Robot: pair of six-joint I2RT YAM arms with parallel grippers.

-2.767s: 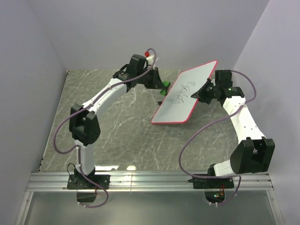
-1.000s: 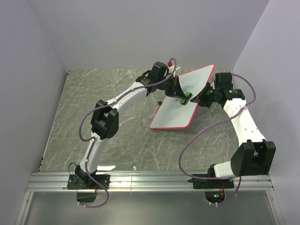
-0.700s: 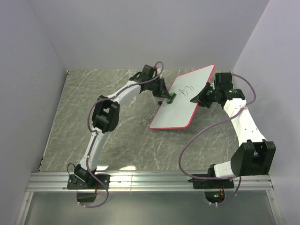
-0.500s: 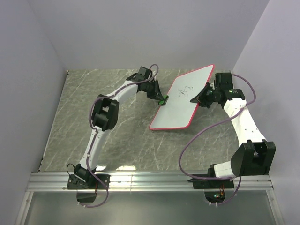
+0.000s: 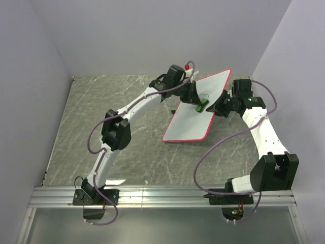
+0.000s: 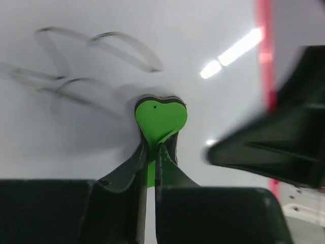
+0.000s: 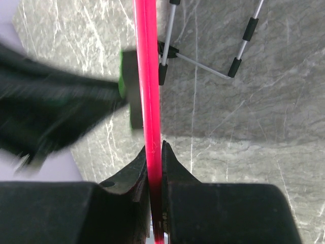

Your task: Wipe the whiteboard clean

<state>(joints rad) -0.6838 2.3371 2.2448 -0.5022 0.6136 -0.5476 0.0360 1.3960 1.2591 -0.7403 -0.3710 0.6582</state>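
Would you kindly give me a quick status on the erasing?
Left gripper shut on green eraser, against whiteboard. Right gripper clamps its rim. Black scribbles present.

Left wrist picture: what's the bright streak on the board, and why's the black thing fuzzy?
Left wrist view: lamp glare on the shiny whiteboard; the right gripper is blurred by the left arm's quick motion, unlike the eraser. Right wrist view: the left gripper smears likewise.

robot lab cell: plain walls [image 5: 152,35], marble-look tabletop [image 5: 127,152], aluminium rail [image 5: 162,195]
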